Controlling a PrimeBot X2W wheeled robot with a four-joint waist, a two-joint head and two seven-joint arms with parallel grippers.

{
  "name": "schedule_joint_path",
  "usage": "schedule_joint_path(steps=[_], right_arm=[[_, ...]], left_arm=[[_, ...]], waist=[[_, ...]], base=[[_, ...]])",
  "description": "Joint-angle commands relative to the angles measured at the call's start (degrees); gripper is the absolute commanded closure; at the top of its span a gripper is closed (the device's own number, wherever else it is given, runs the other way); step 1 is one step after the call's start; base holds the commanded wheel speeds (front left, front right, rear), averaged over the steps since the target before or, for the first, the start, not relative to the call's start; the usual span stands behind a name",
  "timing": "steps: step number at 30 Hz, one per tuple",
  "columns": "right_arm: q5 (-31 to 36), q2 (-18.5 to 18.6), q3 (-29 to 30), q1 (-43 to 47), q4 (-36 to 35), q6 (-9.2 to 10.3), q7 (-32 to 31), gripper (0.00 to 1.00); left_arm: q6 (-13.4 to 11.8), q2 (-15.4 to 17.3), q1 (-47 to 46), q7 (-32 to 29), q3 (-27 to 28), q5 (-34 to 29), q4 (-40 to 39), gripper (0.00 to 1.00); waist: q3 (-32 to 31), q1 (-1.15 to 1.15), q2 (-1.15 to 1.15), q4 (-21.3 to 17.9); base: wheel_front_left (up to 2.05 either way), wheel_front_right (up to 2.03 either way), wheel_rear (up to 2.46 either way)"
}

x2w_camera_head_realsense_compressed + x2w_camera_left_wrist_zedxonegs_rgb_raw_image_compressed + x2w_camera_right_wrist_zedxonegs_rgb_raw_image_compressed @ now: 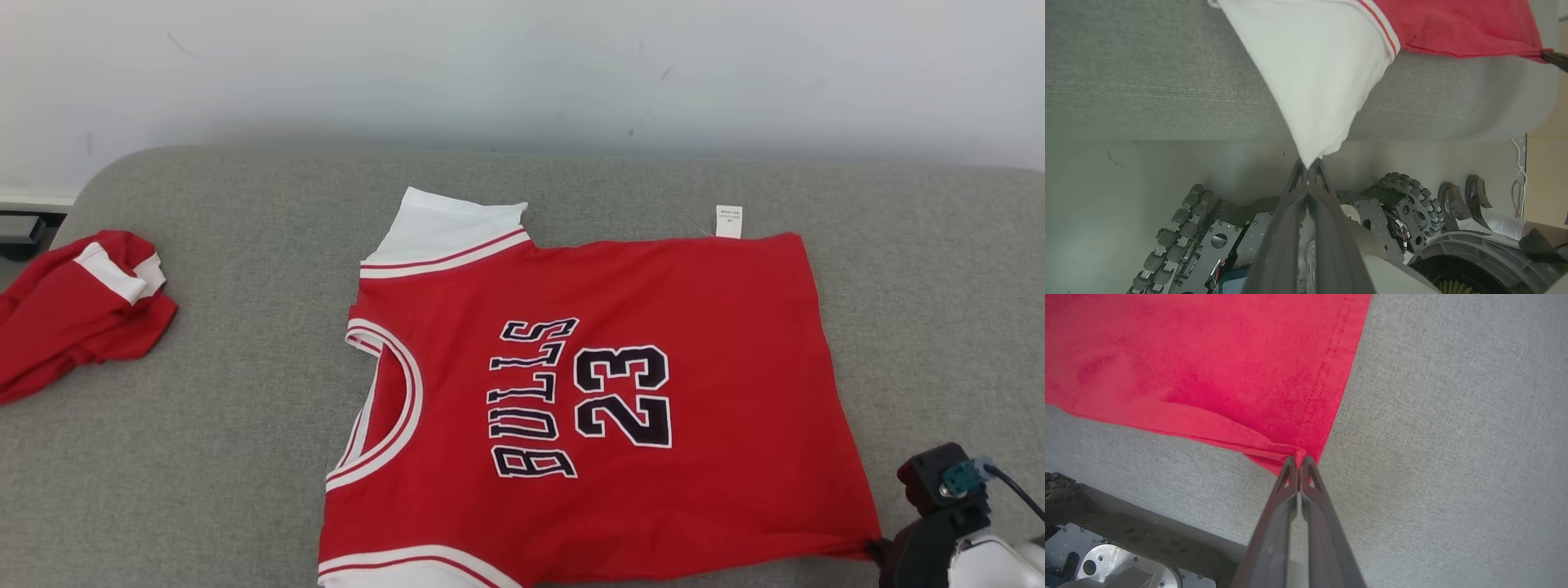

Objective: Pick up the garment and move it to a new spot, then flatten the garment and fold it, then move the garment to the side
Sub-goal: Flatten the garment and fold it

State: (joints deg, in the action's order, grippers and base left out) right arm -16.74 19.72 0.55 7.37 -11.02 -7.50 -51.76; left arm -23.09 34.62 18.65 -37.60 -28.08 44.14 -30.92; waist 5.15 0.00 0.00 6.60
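Note:
The garment is a red jersey with white trim and dark "BULLS 23" lettering, spread flat on the grey cushion with its neck to the left. Its near white sleeve hangs over the cushion's front edge, and my left gripper is shut on the sleeve's tip out past that edge, above the cushion's height. My right gripper is shut on the near corner of the red hem, low over the cushion. In the head view my right gripper sits at the jersey's lower right corner.
A second red and white garment lies crumpled at the cushion's left end. A white wall runs behind the cushion. Below the front edge are my wheeled base and a person's shoes.

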Motion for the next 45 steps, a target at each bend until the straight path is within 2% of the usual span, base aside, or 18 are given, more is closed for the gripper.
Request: schedule_joint_path(steps=[1,8,13,20,22,29,37,45], right_arm=[[-0.6,-0.6,0.6,1.3,-1.1,0.02,-0.6,1.00],[-1.9,-2.0,1.1,2.5,-5.2,0.02,0.3,1.00],[-2.0,-1.7,1.4,0.8,-4.7,0.02,1.6,1.00],[-2.4,-2.3,1.9,-2.6,-1.6,0.02,4.0,1.00],[-2.4,-2.4,2.0,-3.3,-1.1,0.02,4.5,1.00],[-1.7,-2.8,2.5,-7.2,3.5,0.02,9.2,1.00],[0.3,-3.9,3.9,-12.1,9.1,0.02,13.2,1.00],[1.7,-4.9,5.2,-15.2,15.2,0.02,15.4,1.00]], left_arm=[[0.5,0.5,0.8,1.2,1.1,0.7,-0.2,1.00],[3.8,-0.7,-2.3,5.2,4.9,3.6,1.4,1.00],[5.7,-3.7,-10.1,5.6,4.9,3.9,3.8,1.00],[4.1,-12.8,-24.6,7.0,2.6,1.0,10.6,1.00],[3.7,-13.6,-26.3,7.1,2.2,0.5,12.0,1.00],[2.6,-20.9,-35.6,11.2,0.8,-2.4,19.2,1.00],[2.5,-25.2,-42.6,15.1,-0.1,-4.9,28.3,1.00],[3.8,-28.0,-47.6,17.6,-0.7,-5.3,35.6,1.00]], waist=[[-0.5,0.00,0.00,0.1],[-2.3,0.00,0.00,-1.1],[-2.9,0.00,0.00,-1.2],[-1.3,0.00,0.00,-0.6],[-0.8,0.00,0.00,-0.5],[1.8,0.00,0.00,0.5],[4.1,0.00,0.00,0.6],[5.8,0.00,0.00,0.8]], base=[[0.00,0.00,0.00],[0.00,0.00,0.00],[0.00,0.00,0.00],[0.00,0.00,0.00],[0.00,0.00,0.00],[0.00,0.00,0.00],[0.00,0.00,0.00],[0.00,0.00,0.00]])
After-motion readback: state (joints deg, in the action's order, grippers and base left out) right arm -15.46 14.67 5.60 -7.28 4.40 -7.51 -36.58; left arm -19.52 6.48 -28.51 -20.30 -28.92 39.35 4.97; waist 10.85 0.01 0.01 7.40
